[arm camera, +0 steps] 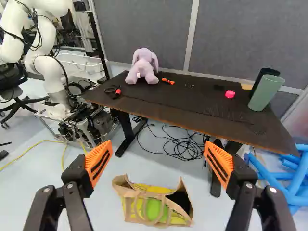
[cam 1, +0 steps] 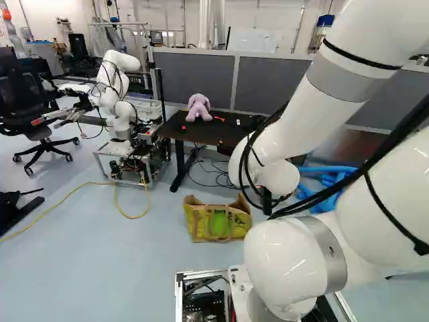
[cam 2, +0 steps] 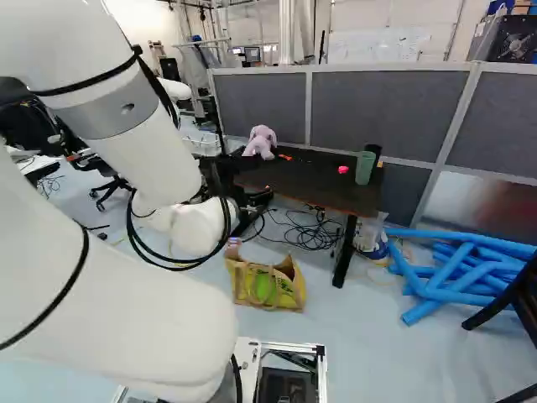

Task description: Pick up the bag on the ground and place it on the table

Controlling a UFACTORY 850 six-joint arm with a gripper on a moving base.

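White arm (cam 1: 305,111), bag (arm camera: 153,210) on floor (cam 1: 100,268), table (arm camera: 192,103) by partitions (arm camera: 245,43).

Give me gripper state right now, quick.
Gripper: open, orange-padded fingers wide apart, nothing held; the bag sits on the floor, ungripped.
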